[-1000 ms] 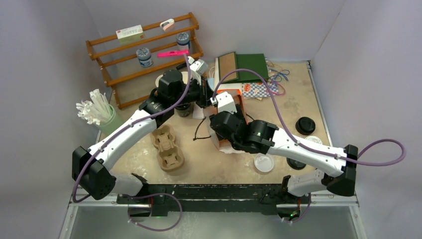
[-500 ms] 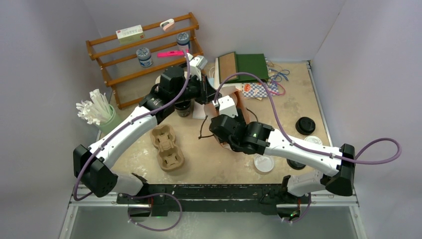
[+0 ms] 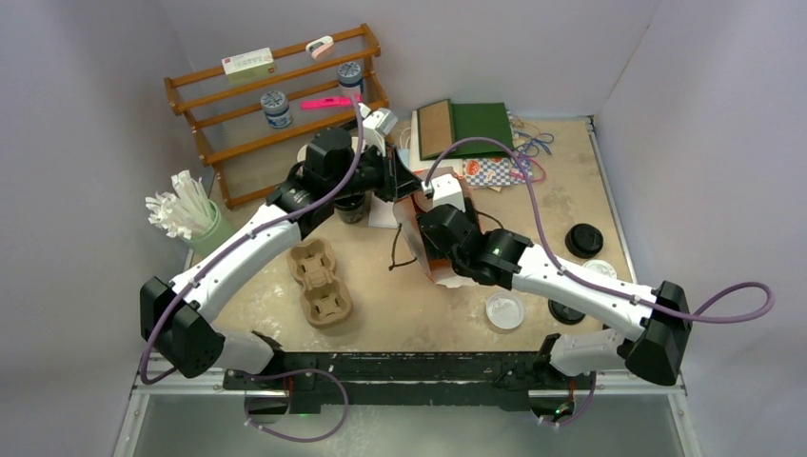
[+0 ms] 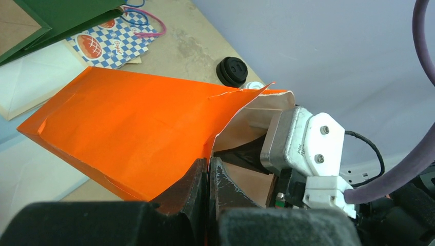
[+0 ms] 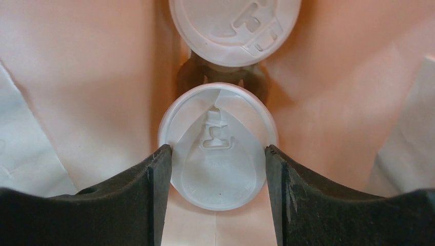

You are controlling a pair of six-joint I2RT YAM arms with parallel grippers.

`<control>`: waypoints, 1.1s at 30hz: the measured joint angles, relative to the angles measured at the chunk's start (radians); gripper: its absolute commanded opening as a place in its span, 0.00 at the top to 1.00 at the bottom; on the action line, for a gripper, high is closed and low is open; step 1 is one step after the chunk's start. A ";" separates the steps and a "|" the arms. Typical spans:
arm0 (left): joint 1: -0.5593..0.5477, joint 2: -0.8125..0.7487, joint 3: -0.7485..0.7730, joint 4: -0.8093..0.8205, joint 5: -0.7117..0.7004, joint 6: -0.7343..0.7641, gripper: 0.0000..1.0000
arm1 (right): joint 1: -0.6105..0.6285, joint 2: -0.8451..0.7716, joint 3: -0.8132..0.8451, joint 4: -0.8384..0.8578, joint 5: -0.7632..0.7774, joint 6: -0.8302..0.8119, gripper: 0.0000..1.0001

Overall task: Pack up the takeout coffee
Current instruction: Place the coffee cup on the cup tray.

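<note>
Beige table [image 3: 381, 319], pale lilac walls [image 3: 95, 95], two arms meeting mid-table. The right gripper [image 5: 218, 154] is down inside the orange bag [image 4: 128, 123]. Its black fingers [image 5: 149, 200] press the white-lidded cup [image 5: 218, 177] at 9 and 3 o'clock, so it looks clamped on it. Only the lid shows from that wrist camera; the cup's body is hidden below it. A second cup [image 5: 235, 25], also lidded, sits in the bag just past the first one at 12 o'clock. They're close, but I can't tell if they touch.

The left gripper [image 4: 209, 171] is pinched tight on the bag's torn rim, with the paper wall standing up and the mouth wide.

Going outward from the bag in the overhead view:
- pulp carrier [image 3: 321, 281] at 8 o'clock, lying flat
- loose white lid [image 3: 504, 311] at 4 o'clock
- black lid [image 3: 583, 240] at 3 o'clock, near the right wall
- green folder [image 3: 481, 124] at 1 o'clock
- wooden rack [image 3: 276, 105] at 11 o'clock, with a few small items on its shelves
- bunch of white straws [image 3: 181, 209] at 9 o'clock, against the left wall
</note>
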 measured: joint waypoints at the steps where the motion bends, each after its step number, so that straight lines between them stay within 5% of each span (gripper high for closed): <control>1: 0.000 0.000 -0.003 0.006 0.006 0.000 1.00 | 0.000 0.001 -0.003 0.011 -0.003 -0.007 0.68; 33: 0.051 0.077 0.022 0.021 0.105 0.018 1.00 | -0.119 0.056 -0.122 0.239 -0.108 -0.126 0.69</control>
